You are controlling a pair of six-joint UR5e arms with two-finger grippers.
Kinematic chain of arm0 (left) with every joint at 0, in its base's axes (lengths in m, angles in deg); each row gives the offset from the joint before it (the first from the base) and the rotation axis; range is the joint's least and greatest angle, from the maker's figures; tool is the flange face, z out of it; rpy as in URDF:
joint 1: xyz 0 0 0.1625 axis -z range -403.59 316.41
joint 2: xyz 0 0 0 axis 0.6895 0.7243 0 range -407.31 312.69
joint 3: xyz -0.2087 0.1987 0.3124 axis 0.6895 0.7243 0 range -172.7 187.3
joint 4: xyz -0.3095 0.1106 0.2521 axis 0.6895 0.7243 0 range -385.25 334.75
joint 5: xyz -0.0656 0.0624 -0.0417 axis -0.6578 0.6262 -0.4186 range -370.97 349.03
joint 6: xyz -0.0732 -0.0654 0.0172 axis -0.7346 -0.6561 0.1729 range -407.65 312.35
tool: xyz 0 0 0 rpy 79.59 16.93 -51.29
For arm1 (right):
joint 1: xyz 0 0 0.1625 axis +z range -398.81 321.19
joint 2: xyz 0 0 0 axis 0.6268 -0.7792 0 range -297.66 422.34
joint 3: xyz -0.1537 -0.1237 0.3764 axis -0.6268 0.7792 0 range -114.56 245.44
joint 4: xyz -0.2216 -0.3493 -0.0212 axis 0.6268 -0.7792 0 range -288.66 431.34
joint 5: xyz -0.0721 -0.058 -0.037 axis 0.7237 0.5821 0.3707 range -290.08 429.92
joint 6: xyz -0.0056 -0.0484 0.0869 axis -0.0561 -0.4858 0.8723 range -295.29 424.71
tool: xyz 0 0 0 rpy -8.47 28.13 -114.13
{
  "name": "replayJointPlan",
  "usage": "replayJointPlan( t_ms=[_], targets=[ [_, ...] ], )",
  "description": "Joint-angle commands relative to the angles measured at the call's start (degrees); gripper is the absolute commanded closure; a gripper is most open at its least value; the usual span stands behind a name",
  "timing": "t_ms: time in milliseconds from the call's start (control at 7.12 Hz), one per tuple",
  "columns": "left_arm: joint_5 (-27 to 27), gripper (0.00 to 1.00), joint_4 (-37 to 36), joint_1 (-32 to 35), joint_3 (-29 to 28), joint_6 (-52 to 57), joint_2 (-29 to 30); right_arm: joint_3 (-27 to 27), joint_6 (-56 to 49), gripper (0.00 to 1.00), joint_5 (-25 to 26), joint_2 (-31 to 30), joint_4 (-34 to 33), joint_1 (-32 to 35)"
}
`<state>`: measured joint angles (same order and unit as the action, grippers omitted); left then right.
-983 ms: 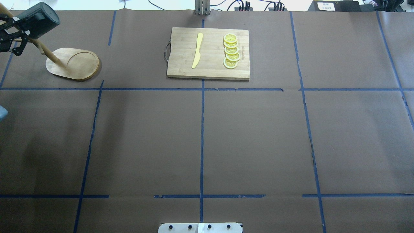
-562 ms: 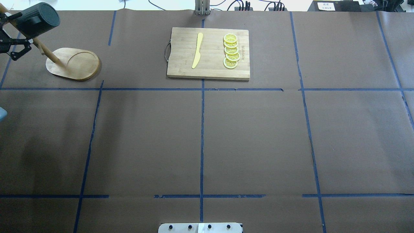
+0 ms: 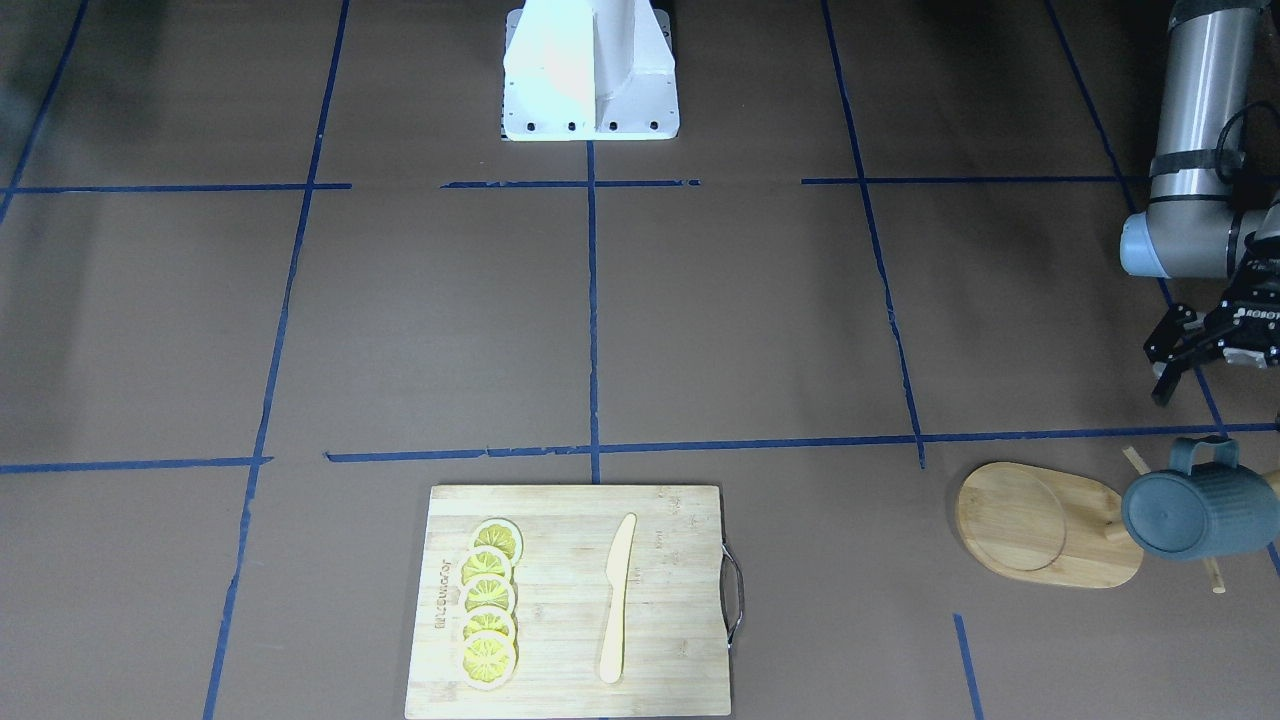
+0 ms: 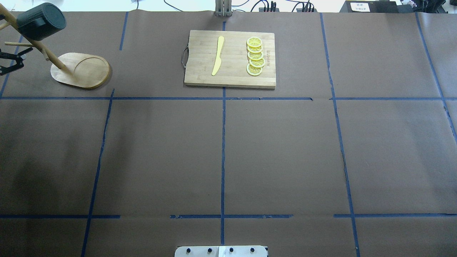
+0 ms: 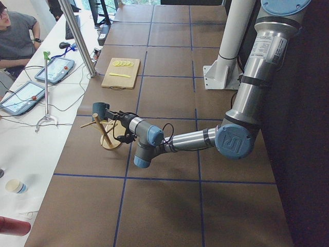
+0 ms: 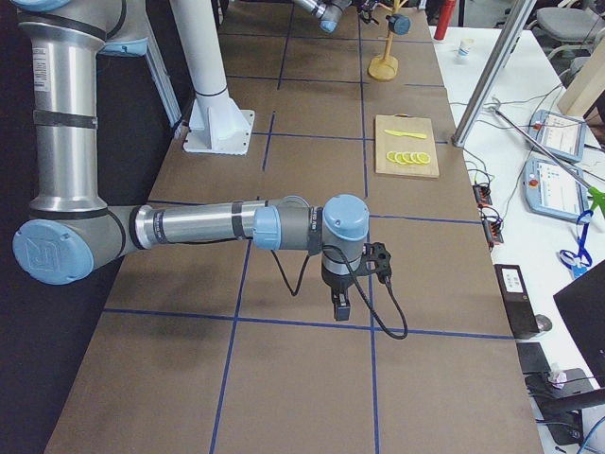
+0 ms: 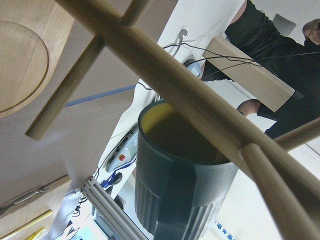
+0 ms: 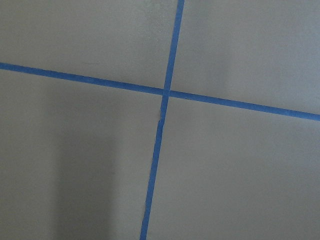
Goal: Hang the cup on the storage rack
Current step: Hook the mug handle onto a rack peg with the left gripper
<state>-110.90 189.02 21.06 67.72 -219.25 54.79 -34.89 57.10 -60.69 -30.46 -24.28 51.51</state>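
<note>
The dark blue-grey cup (image 4: 41, 21) hangs with its mouth over a peg of the wooden storage rack (image 4: 80, 70) at the table's far left. It hangs sideways, free of any gripper. It also shows in the front view (image 3: 1190, 515) beside the rack's oval base (image 3: 1040, 525). In the left wrist view the cup (image 7: 185, 190) hangs behind the rack's pole (image 7: 175, 85), its yellow inside showing. My left gripper (image 3: 1160, 372) is open and empty, a short way back from the rack, and shows at the overhead view's left edge (image 4: 14, 60). My right gripper (image 6: 345, 303) hovers open, well above bare table.
A bamboo cutting board (image 4: 200, 76) with a yellow knife (image 4: 217, 55) and a row of lemon slices (image 4: 255, 56) lies at the far middle. The robot's base plate (image 4: 221, 251) is at the near edge. Blue tape lines cross the brown table.
My left gripper has let go of the cup and drawn back from the rack toward the robot. The cup stays hanging on its peg.
</note>
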Motion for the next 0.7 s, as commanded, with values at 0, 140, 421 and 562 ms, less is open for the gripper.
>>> replayJointPlan(
  t_ms=[0, 140, 421, 562],
  targets=[
    [-0.1, 0.00, 1.2, 0.0, 9.2, 0.3, -7.9, 0.0, 0.0, 0.00, 0.0, 0.1, 0.0, -0.1],
    [-1.7, 0.00, 1.3, 0.5, 12.8, 0.9, -9.9, 0.0, 0.0, 0.00, 0.0, 0.1, 0.0, -0.1],
    [-10.0, 0.00, 0.6, 3.2, 14.1, 17.8, -10.0, 0.0, 0.2, 0.00, 0.0, 0.1, 0.0, -0.4],
    [-11.3, 0.00, -0.2, 3.3, 14.2, 24.9, -9.9, 0.0, 0.2, 0.00, 0.0, 0.2, 0.0, -0.4]
  ],
)
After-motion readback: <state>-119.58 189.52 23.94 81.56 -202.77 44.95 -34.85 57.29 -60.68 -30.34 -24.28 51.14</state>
